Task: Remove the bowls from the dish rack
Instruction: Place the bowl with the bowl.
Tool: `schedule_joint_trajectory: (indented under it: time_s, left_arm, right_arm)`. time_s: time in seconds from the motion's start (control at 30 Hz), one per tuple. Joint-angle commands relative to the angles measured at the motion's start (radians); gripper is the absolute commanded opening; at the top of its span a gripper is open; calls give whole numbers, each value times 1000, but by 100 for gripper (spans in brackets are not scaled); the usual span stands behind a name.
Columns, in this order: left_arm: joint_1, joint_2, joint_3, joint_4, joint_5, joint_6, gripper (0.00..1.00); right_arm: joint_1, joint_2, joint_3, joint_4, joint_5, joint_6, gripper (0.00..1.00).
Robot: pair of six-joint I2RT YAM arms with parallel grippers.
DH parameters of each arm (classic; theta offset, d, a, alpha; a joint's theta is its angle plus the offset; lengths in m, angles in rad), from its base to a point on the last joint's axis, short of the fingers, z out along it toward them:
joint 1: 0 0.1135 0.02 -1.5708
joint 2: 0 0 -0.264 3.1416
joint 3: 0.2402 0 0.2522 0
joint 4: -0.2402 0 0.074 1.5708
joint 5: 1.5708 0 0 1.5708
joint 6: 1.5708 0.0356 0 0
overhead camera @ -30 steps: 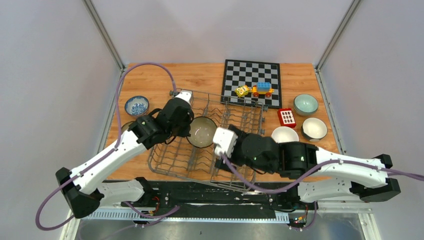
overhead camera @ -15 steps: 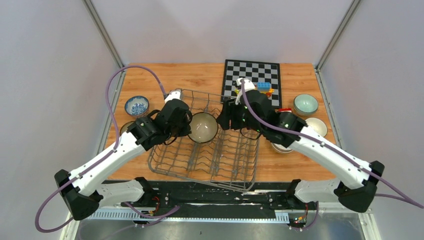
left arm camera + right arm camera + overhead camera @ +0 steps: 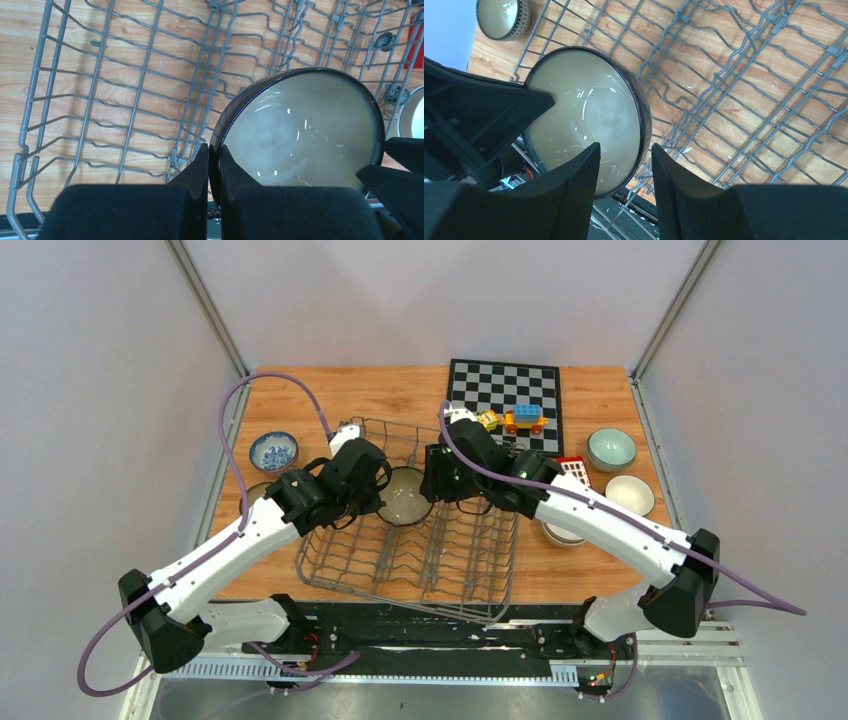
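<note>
The left claw (image 3: 214,150) is pinching the rim of the dark-rimmed bowl (image 3: 300,130), with its two fingers pressed tight on either side of the edge. In the top view it is gripping at the bowl's 9 o'clock. The bowl is tilting on its edge and showing its glossy beige inside. It is held in the air above the dish rack (image 3: 470,560), just toward 12 o'clock from the rack's middle.

The right claw (image 3: 625,146) is straddling the opposite rim at the bowl's 3 o'clock. One finger is hanging over the inside and the other is just outside the wall. Its jaws are standing partly apart, and a gap is showing between the inner finger and the rim.

The rack is lying on the wooden bench (image 3: 300,400). At its 10 o'clock a blue-and-white bowl (image 3: 273,451) is sitting on the bench, and a striped brown bowl (image 3: 501,17) is lying nearer the rack's 9 o'clock side. Toward 2 o'clock a pale green bowl (image 3: 611,448) and a white-lined bowl (image 3: 629,496) are sitting close together. At 1 o'clock a chessboard (image 3: 505,390) is carrying some toy blocks (image 3: 525,418).
</note>
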Motion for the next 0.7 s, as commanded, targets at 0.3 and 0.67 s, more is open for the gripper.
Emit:
schedule_joint_trajectory:
  time_s: [0.3, 0.67]
  left_arm:
    - [6, -18, 48, 44, -36, -43, 0]
    - [6, -11, 41, 42, -49, -33, 3]
  right_arm:
    - [13, 91, 58, -79, 59, -57, 33]
    - [28, 148, 107, -86, 59, -63, 0]
